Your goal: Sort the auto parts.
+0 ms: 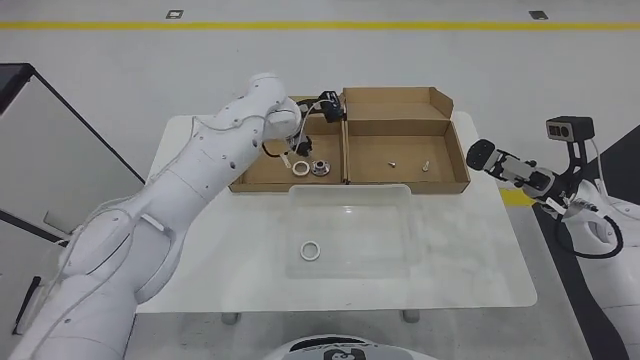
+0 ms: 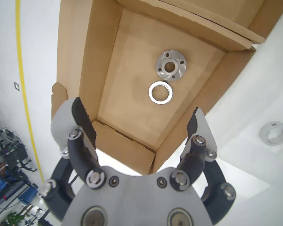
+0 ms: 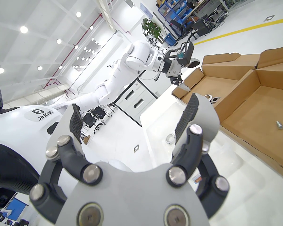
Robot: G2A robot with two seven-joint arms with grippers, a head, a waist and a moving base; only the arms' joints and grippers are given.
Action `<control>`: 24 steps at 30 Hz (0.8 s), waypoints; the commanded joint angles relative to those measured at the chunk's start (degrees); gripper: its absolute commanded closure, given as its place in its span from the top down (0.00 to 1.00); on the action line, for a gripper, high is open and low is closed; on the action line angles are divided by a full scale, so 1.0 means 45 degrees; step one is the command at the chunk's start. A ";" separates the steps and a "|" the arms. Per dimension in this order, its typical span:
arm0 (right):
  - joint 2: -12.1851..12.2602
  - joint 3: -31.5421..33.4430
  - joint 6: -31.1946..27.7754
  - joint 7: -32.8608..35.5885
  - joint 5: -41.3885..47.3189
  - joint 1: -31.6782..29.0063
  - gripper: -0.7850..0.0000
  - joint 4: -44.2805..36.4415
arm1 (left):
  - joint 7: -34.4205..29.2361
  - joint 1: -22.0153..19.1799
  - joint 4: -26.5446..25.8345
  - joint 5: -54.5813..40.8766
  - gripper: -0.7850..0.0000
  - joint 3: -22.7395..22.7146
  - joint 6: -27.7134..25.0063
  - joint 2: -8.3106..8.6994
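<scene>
In the right wrist view, a finger of the right gripper (image 3: 134, 102) partly hid the collar (image 3: 169, 138). In the top view, the left arm covered one end of the left box (image 2: 85, 55). A small piece (image 1: 425, 167) in the right box (image 1: 405, 150) was too tiny to identify.

There were two cardboard boxes, one clear tray (image 1: 390, 215) and five parts: one flange (image 2: 171, 65), one ring (image 2: 160, 92), one collar, one bolt (image 3: 278, 125) and the unidentified piece.

The flange and ring lay flat inside the left box with their bores facing up. They sat just beside each other, not touching, near the wall toward the tray. The collar lay bore-up in the tray, toward its near left corner. The bolt lay on its side, but the direction of its long axis was unclear.

The left gripper (image 2: 136, 105) hung over the left box, jaws spread wide and holding nothing. The right gripper sat well apart from the left box, past the right box, and was equally wide and empty.
</scene>
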 commanded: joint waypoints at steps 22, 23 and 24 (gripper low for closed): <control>0.0000 0.0000 -0.0001 0.0000 0.0000 0.0000 1.00 0.0000 | -0.1826 0.0116 -0.8345 -0.5195 1.00 0.1709 0.1338 0.4011; 0.0000 0.0000 -0.0001 0.0000 0.0000 0.0000 1.00 0.0000 | -0.1908 -0.0204 -0.8298 -0.5519 1.00 0.2045 0.1421 0.3999; 0.0000 0.0000 -0.0001 0.0000 0.0000 0.0000 1.00 0.0000 | -0.2033 -0.0515 -0.8191 -0.5924 1.00 0.2309 0.1547 0.3968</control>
